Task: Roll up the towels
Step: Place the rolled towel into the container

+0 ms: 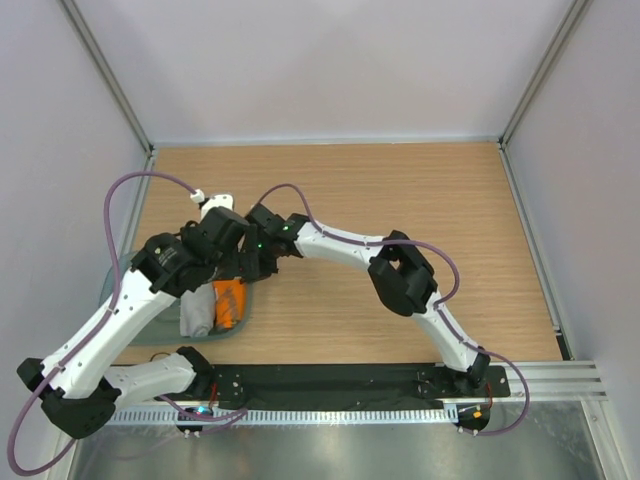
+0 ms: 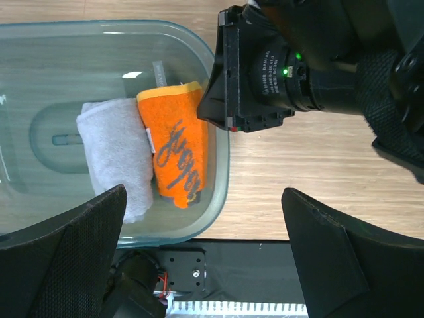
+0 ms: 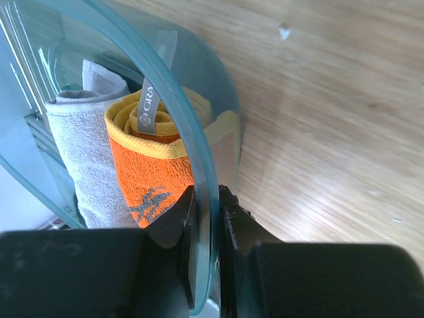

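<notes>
- Right gripper (image 3: 207, 199): black fingers pinched onto the thin, glossy rim of the translucent teal tub (image 3: 169, 86)
- Left gripper (image 2: 199, 218): mesh-textured fingers spread wide, holding nothing, above the tub
- Orange towel (image 2: 175, 149), a nubby terry roll with yellow edging, lies against the fluffy grey towel (image 2: 116, 156) roll inside the tub, near the left edge of the wooden bench (image 1: 400, 190)
- From above, the arms hide most of the tub

Wooden table (image 1: 400, 200), teal tub (image 2: 99, 53) resting on it
</notes>
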Robot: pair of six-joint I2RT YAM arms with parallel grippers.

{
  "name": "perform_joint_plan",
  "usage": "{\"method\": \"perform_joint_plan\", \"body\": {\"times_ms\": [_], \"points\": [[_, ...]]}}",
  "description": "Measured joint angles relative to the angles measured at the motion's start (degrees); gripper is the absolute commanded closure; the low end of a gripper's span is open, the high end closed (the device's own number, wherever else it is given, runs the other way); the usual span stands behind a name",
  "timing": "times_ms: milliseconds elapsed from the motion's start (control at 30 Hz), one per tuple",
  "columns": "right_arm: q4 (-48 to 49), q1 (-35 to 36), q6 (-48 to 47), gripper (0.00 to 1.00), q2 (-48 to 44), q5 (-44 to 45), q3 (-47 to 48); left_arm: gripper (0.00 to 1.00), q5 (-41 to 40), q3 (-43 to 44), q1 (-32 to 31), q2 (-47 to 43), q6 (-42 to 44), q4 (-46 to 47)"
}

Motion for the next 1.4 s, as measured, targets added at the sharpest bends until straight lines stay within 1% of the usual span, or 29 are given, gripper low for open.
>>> {"method": "perform_joint_plan", "body": {"times_ms": [100,133,200,233,267,300,333,433,567,700,767,800,1067,1167,1267,1400], "points": [[2.5,1.0,3.4,0.99,0.4,-0.2,-0.6,0.0,0.0,0.0,0.0,-0.1,0.0,-0.6],[3.4,1.2,4.4,0.95,0.6,-0.2,-0.7,0.0,0.0,0.0,0.0,-0.1,0.0,-0.8],[5.0,1.7,5.8,0.8,1.0,-0.3,-0.8,0.0,0.0,0.0,0.0,-0.3,0.0,-0.9],[5.6,1.8,6.2,0.64,1.1,-0.3,-0.9,0.0,0.0,0.0,0.0,-0.4,0.0,-1.0],[6.3,1.8,6.7,0.54,1.1,-0.5,-1.3,0.0,0.0,0.0,0.0,-0.7,0.0,-1.0],[6.9,1.8,7.2,0.47,1.1,-0.7,-1.7,0.0,0.0,0.0,0.0,-0.9,0.0,-1.1],[7.6,1.8,7.3,0.34,1.1,-0.9,-2.4,0.0,0.0,0.0,0.0,-1.3,-0.1,-1.2],[8.0,1.8,6.5,0.2,1.1,-0.5,-4.8,0.0,0.1,0.0,0.0,-2.6,-0.1,-1.2],[6.7,1.5,4.6,0.14,-0.3,1.1,-6.5,0.0,0.3,0.0,0.0,-4.7,0.0,-1.1],[3.9,0.9,1.5,0.11,-4.9,4.4,-8.5,0.0,0.2,0.2,0.0,-6.8,0.2,-0.9],[2.6,0.2,-0.3,0.06,-7.9,6.0,-9.0,0.0,0.0,0.5,0.0,-7.9,0.5,-0.6],[2.3,0.0,-1.3,0.01,-9.5,6.6,-9.1,0.0,-0.2,0.6,0.0,-8.5,0.7,-0.4],[2.6,-1.1,-9.3,0.0,-23.4,10.0,-10.1,0.0,-2.2,1.1,0.2,-12.8,3.3,2.0],[4.3,-0.9,-12.2,0.0,-30.0,11.5,-16.3,0.0,-4.3,1.1,0.2,-13.8,3.0,2.5],[6.9,-0.8,-14.8,0.0,-38.9,15.0,-26.6,0.0,-7.0,0.2,0.2,-15.1,2.6,3.9],[9.2,-0.6,-17.3,0.0,-51.6,21.8,-39.0,0.0,-8.3,-3.1,0.3,-17.6,3.4,7.2]]}}
